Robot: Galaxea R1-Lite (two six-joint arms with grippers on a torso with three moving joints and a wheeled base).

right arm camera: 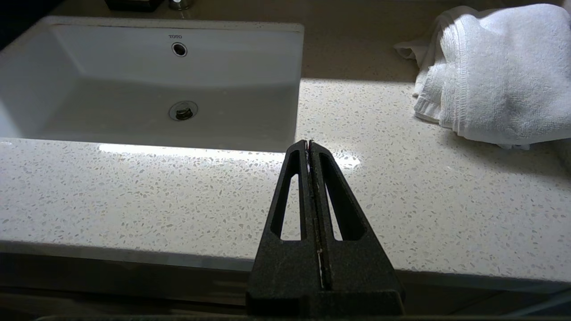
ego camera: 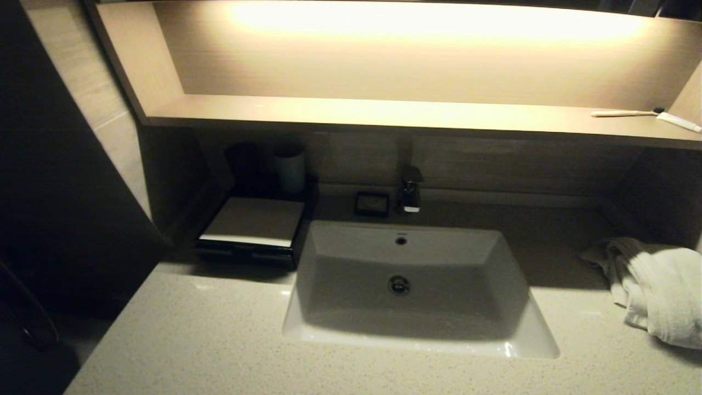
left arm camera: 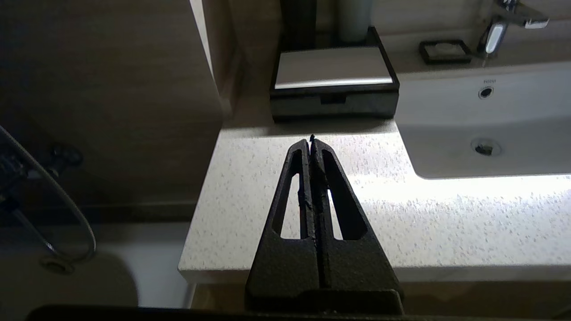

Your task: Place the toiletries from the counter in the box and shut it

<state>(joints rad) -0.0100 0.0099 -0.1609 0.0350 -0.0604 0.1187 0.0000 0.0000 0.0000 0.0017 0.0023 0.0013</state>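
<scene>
Both the left gripper (left arm camera: 312,141) and right gripper (right arm camera: 308,143), fingers pressed together, hover at the bench (ego camera: 219,340) edge. The box (ego camera: 253,230) sits shut beside the basin (ego camera: 408,285); no sachets are visible, so sachets missed here risk staying unpacked.

Black box (ego camera: 249,241) shut, cream-topped, on counter (ego camera: 219,340) beside basin

box (ego camera: 253,222) closed, left of basin (ego camera: 406,285) | counter (ego camera: 208,345) | towel (ego camera: 655,288) right | toothbrush (ego camera: 625,113) on shelf (ego camera: 384,112)
</scene>
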